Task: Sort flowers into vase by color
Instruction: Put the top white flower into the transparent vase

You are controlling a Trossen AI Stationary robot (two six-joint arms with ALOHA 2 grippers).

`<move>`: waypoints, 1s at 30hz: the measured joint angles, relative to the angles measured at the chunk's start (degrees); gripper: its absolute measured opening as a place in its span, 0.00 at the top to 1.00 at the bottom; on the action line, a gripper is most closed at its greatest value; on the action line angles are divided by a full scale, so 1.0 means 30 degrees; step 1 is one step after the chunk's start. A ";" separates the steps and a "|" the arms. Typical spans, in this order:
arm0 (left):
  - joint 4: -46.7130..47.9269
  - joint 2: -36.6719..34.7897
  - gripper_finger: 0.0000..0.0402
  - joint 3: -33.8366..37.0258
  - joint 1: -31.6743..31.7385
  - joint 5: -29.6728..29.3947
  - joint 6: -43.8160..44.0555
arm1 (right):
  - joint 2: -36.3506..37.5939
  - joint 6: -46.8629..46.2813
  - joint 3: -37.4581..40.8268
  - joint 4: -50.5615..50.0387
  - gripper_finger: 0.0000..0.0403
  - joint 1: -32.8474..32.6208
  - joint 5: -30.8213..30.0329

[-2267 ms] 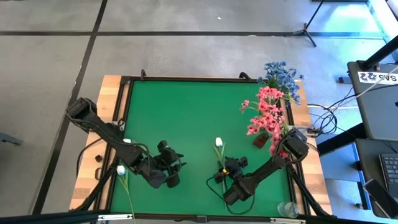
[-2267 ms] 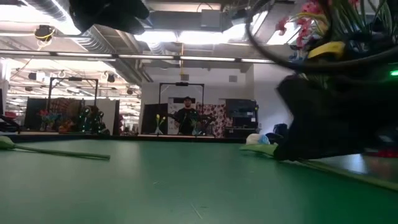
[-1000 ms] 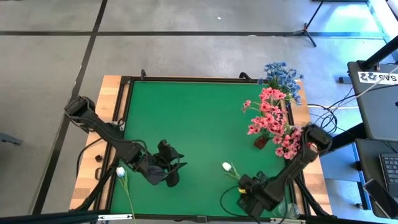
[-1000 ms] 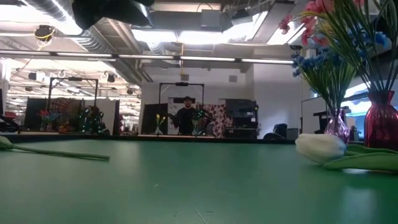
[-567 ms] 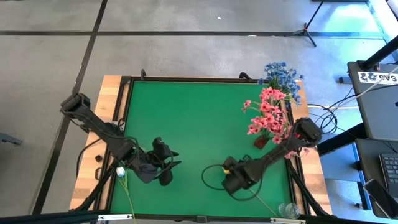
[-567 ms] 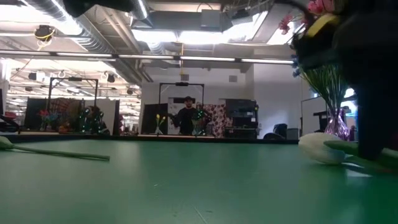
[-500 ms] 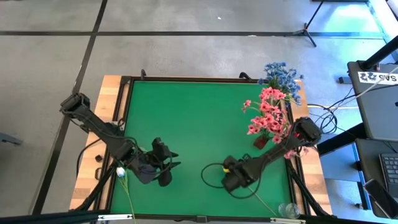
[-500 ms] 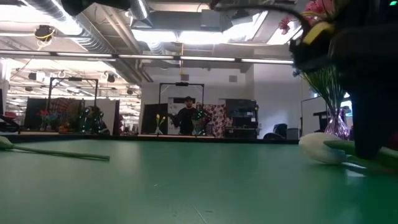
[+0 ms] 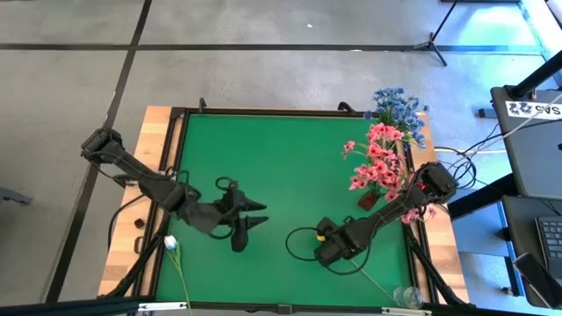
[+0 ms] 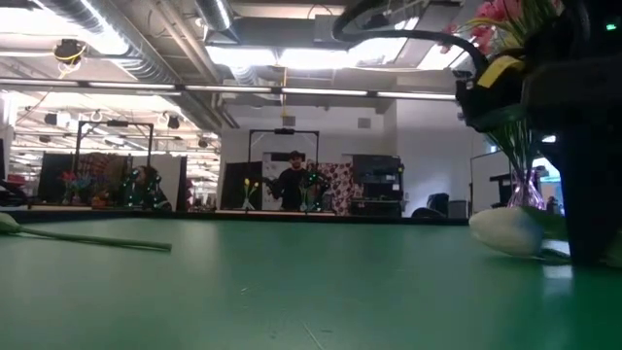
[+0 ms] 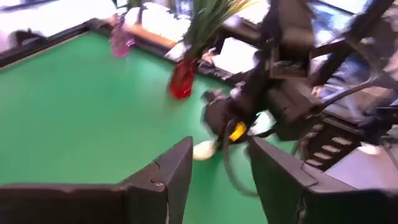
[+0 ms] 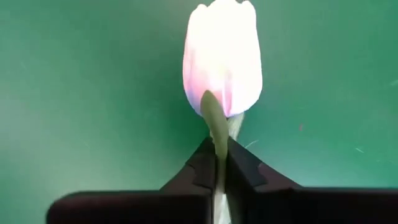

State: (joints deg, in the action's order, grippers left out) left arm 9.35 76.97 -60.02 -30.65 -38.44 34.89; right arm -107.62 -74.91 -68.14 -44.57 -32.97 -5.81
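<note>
Green felt covers the table (image 9: 281, 167) in the high view, ringed by a dark frame on wood. At its right edge stand a vase of pink flowers (image 9: 378, 167) and, behind it, one of blue flowers (image 9: 397, 107). The left gripper (image 9: 249, 215) hovers over the near left part with its fingers apart; a white tulip (image 9: 170, 243) lies by the left edge. The right gripper (image 9: 321, 237) is low over the near right part.

Across the low view, a second white tulip (image 10: 507, 231) lies on the felt beside the dark right arm (image 10: 583, 136); a person (image 10: 291, 183) stands far behind.

From the left wrist, the spread fingers (image 11: 168, 171) frame a red vase (image 11: 183, 79) and the right arm.

From the right wrist, the right gripper (image 12: 217, 169) is clamped on the tulip's stem just below the pale bud (image 12: 222, 56).
</note>
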 joint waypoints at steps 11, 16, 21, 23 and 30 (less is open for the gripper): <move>-0.3906 0.0036 0.61 0.0004 0.2455 0.4227 -0.4962 | 0.7178 0.3529 -0.2483 0.2317 0.96 -0.2211 -0.2706; -0.5573 0.0036 0.61 0.0004 0.2978 0.3919 -0.5294 | 1.0940 0.6669 -0.2485 0.3514 0.99 -0.4153 -0.5727; -0.6038 0.0044 0.61 0.0004 0.3515 0.3796 -0.5341 | 1.4149 0.9496 -0.1043 0.4160 0.98 -0.6460 -0.8725; -0.6075 0.0037 0.61 0.0004 0.3762 0.3668 -0.5339 | 1.4945 1.0285 -0.0016 0.4988 0.99 -0.7277 -0.8497; -0.6552 0.0044 0.61 0.0004 0.3843 0.3709 -0.3372 | 1.7096 1.3388 0.3635 1.0843 0.99 -0.9849 -0.6288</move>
State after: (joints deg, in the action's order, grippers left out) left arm -10.31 77.10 -60.01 -19.12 -27.32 24.77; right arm -56.33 -34.75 -57.23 -12.04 -62.52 -24.67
